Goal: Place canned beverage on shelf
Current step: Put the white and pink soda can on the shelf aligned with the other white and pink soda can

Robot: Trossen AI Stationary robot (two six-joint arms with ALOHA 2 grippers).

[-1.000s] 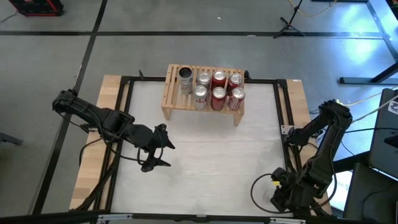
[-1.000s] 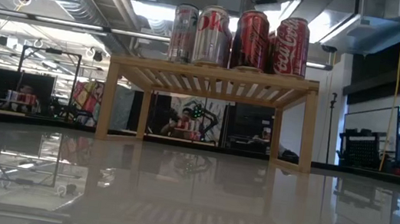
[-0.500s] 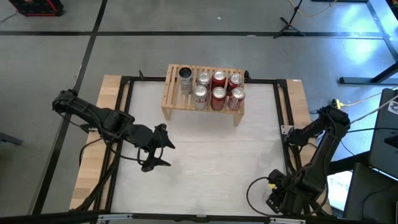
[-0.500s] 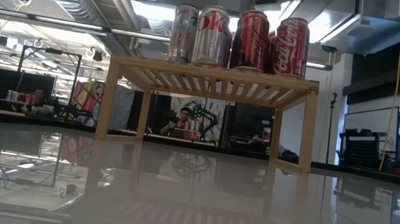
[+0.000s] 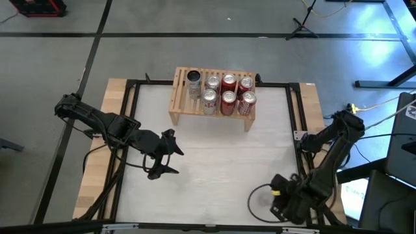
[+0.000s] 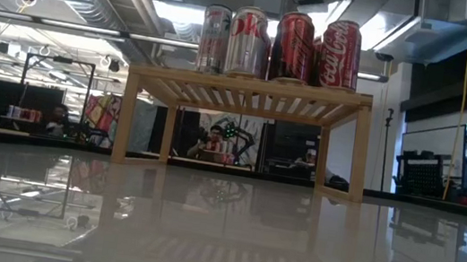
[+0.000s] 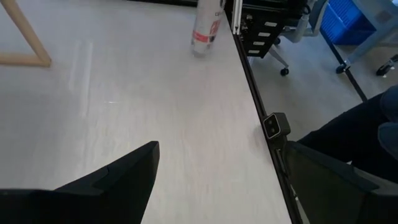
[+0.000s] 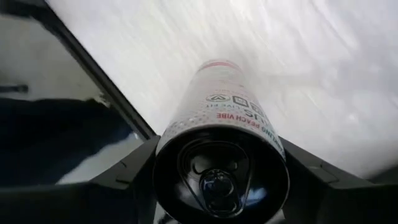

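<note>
The light-wood shelf (image 5: 211,97) stands at the table's far middle on its side legs, and it also shows in the low view (image 6: 248,88). Several silver and red cans (image 5: 227,94) stand on its slatted top. My right gripper (image 5: 281,197) is at the table's near right corner, shut on a white can with a pink band (image 8: 217,106). The can's lower part also shows in the left wrist view (image 7: 204,28), close to the near edge. My left gripper (image 5: 168,155) is open and empty over the table's left side. My right gripper pinches the can between its two fingers at its upper end, on two opposite sides just below the top rim (image 8: 163,143). The fingers come from above, pointing down. The can hangs roughly upright, slightly tilted. I cannot tell whether its bottom (image 7: 199,53) touches the table.
A black frame (image 5: 296,130) runs along the table's edges. A cable loop (image 5: 257,198) lies beside my right gripper. Bare white table (image 5: 214,169) lies between the shelf and the near edge. A person in dark blue (image 7: 360,137) is beyond the near edge.
My right gripper has moved along the near edge toward the table's left, and the cable loop beside it has shifted with it. My left arm, the shelf and its cans have kept still.
</note>
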